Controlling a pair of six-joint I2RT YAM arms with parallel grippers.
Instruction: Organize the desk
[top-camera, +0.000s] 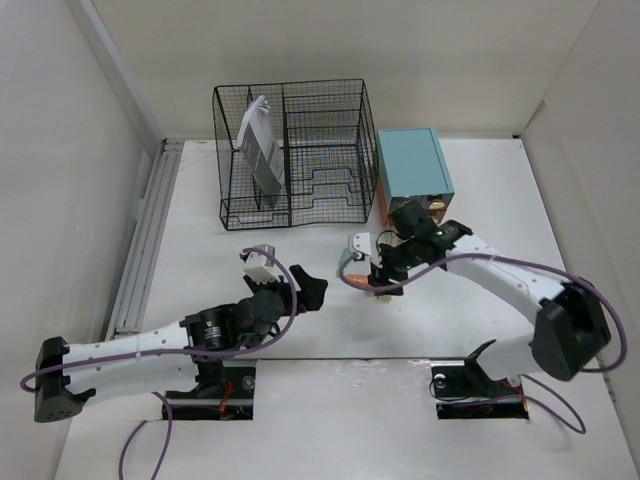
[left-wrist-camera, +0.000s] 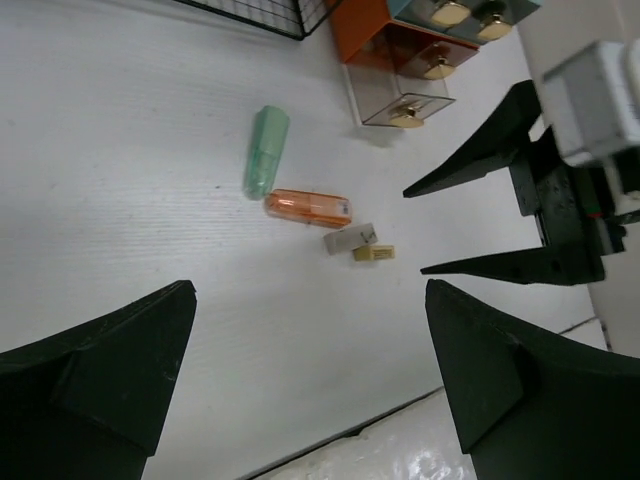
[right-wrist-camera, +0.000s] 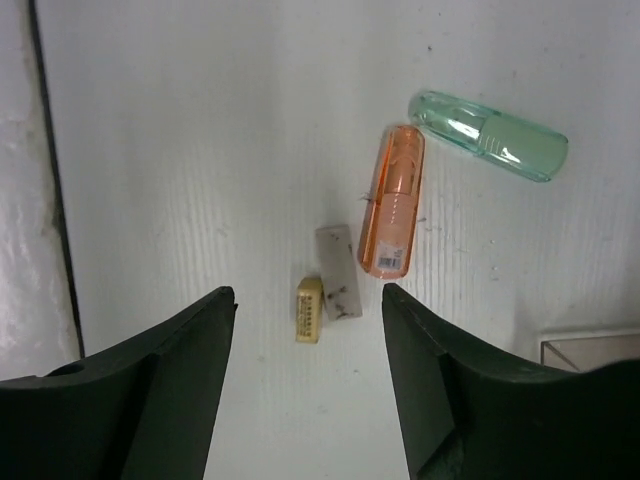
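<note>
On the white desk (top-camera: 200, 240) lie a green translucent tube (right-wrist-camera: 488, 136), an orange translucent tube (right-wrist-camera: 392, 200), a grey eraser (right-wrist-camera: 337, 271) and a yellow eraser (right-wrist-camera: 309, 309), close together. My right gripper (right-wrist-camera: 308, 297) is open and empty, hovering over the two erasers, which lie between its fingers. My left gripper (left-wrist-camera: 310, 290) is open and empty, high over bare desk to the left of the items. The left wrist view shows the same green tube (left-wrist-camera: 266, 152), orange tube (left-wrist-camera: 308, 207), grey eraser (left-wrist-camera: 349, 239) and yellow eraser (left-wrist-camera: 373, 254).
A black wire-mesh organizer (top-camera: 290, 150) holding a grey-white packet (top-camera: 262, 145) stands at the back. A teal drawer box (top-camera: 412, 165) stands to its right, with a clear drawer (left-wrist-camera: 400, 100) pulled out near the items. A seam (left-wrist-camera: 350, 430) crosses the desk near the arms.
</note>
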